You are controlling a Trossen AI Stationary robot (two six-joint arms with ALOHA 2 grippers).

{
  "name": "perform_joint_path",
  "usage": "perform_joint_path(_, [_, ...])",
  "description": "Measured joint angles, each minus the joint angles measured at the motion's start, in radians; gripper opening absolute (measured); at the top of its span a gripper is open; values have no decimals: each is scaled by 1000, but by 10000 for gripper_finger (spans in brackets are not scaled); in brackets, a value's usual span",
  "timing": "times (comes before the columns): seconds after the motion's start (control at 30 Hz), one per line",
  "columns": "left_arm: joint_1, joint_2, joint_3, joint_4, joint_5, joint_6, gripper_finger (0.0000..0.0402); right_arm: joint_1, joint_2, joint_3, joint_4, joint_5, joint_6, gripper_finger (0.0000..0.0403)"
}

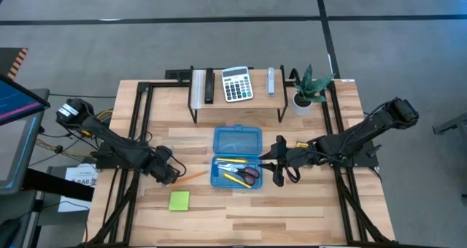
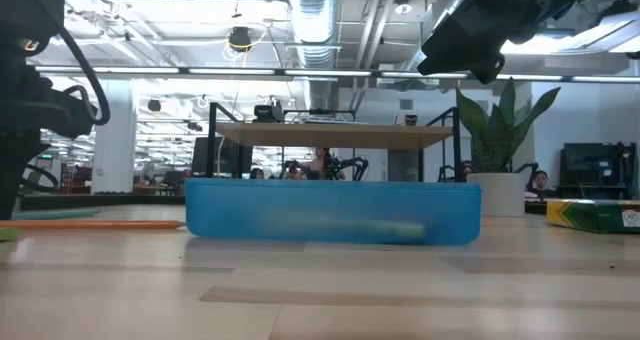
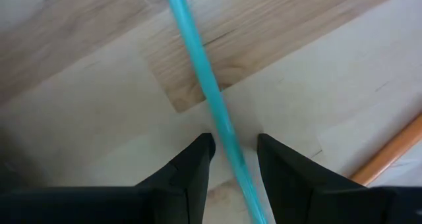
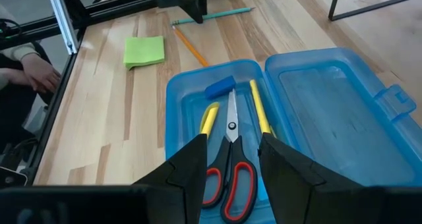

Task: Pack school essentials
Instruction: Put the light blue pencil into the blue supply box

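An open blue pencil box (image 1: pixel 237 157) lies mid-table, its lid (image 4: pixel 336 99) folded flat toward the far side. Red-handled scissors (image 4: pixel 231 165), two yellow pencils (image 4: pixel 259 109) and a blue eraser (image 4: pixel 219 87) lie in its base. My right gripper (image 4: pixel 231 158) is open and empty, hovering above the box's right end (image 1: pixel 277 168). My left gripper (image 3: pixel 234 151) is open and low over the table left of the box (image 1: pixel 174 173). Its fingers stand on either side of a teal pencil (image 3: pixel 214 105) that lies flat. An orange pencil (image 1: pixel 193 176) and a lime sticky-note pad (image 1: pixel 179 200) lie nearby. A yellow-green crayon box (image 2: pixel 595 215) lies at the right.
A black rack (image 1: pixel 237 102) at the far edge carries a grey-white calculator (image 1: pixel 236 84). A potted plant (image 1: pixel 306 91) stands to its right. A person's hand (image 4: pixel 36 72) shows beyond the table's near edge. Bare wood lies along the near edge.
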Motion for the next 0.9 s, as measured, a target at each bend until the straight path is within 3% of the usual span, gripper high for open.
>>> perform_joint_path(0.23, [-2,5,11,-17,-44,33,108,0,0,0,0,0,0,159])
perform_joint_path(0.5, [-2,8,18,-18,-81,67,10,0,0,0,-6,0,0,159])
perform_joint_path(0.9, [-2,4,16,-23,-125,148,1,-7,0,0,-6,0,0,159])
